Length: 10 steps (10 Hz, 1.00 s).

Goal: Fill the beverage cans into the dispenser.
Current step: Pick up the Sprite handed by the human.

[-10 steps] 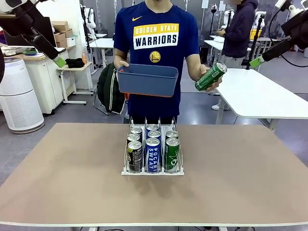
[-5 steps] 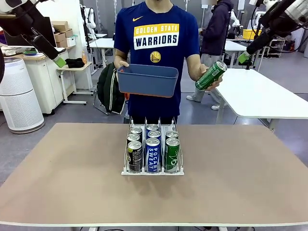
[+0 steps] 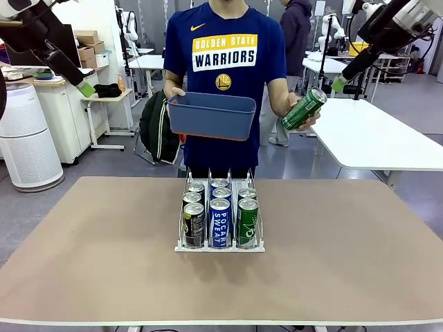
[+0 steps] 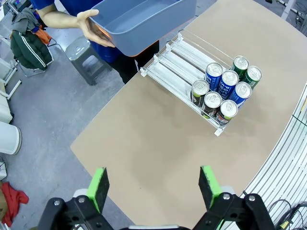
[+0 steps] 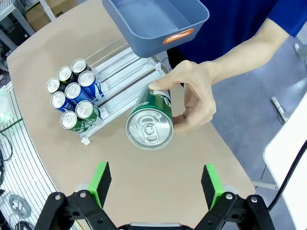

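- Dispenser [image 3: 219, 243] at mid-desk, well clear of every desk [image 3: 346, 277] edge, with bare surface all round.
- Eight beverage cans [image 3: 220, 220] bunched at its near end; far parts of the lanes lying bare.
- One green can [image 3: 302, 109] held tilted in the person's hand [image 3: 304, 121] past the far edge, beside a blue-grey bin [image 3: 212, 114].
- Left fingers [image 4: 99, 189] spread wide, empty, high off the desk's left.
- Right fingers [image 5: 211, 185] equally wide apart, empty, facing the green can's top.

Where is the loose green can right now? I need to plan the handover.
In the front view the green can is held tilted in the person's hand, right of the blue bin, above the table's far edge.
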Each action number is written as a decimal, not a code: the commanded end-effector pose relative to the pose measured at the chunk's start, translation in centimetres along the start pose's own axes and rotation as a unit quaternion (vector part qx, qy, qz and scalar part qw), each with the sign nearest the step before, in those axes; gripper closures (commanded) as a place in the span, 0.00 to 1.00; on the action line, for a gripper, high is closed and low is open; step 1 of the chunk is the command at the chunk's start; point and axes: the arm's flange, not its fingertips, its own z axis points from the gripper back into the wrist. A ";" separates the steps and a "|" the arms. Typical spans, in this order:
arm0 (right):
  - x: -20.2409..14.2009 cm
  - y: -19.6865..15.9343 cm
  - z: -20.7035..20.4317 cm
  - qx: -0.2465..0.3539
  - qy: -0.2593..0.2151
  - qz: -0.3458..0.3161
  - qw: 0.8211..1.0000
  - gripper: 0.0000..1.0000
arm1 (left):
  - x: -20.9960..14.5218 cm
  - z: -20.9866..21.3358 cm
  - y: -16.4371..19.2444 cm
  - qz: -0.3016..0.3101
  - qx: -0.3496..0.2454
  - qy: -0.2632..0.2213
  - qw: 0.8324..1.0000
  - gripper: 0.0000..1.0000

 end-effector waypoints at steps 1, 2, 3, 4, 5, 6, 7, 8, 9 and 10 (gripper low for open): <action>0.5 -0.1 -0.1 -0.016 0.015 0.000 1.000 0.00 | -0.6 -0.1 -0.2 0.002 -0.001 0.003 1.000 0.00; 0.5 -0.1 -0.7 -0.019 0.020 0.009 1.000 0.00 | -0.6 -0.1 -0.2 0.002 -0.001 0.003 1.000 0.00; 0.4 0.0 -1.7 -0.005 0.025 0.026 0.999 0.00 | -0.6 -0.1 -0.2 0.002 -0.001 0.003 1.000 0.00; 0.5 0.1 -2.4 0.010 0.027 0.030 0.999 0.00 | -0.6 -0.1 -0.2 0.002 -0.001 0.003 1.000 0.00; 0.6 0.3 -2.9 0.017 0.017 0.041 0.999 0.00 | -0.6 -0.1 -0.2 0.002 -0.001 0.003 1.000 0.00; 0.7 0.6 -3.6 0.026 0.016 0.046 0.998 0.00 | -0.6 -0.1 -0.2 0.002 -0.001 0.003 1.000 0.00; 0.8 1.0 -4.2 0.029 0.016 0.049 0.998 0.00 | -0.6 -0.1 -0.2 0.002 -0.001 0.003 1.000 0.00; 0.9 1.6 -4.8 0.036 0.018 0.054 0.998 0.00 | -0.6 -0.1 -0.2 0.002 -0.001 0.003 1.000 0.00; 1.0 1.8 -5.3 0.032 0.008 0.061 0.998 0.00 | -0.6 -0.1 -0.2 0.002 -0.001 0.003 1.000 0.00; 1.1 2.0 -5.7 0.024 -0.002 0.065 0.998 0.00 | -0.6 -0.1 -0.2 0.002 -0.001 0.003 1.000 0.00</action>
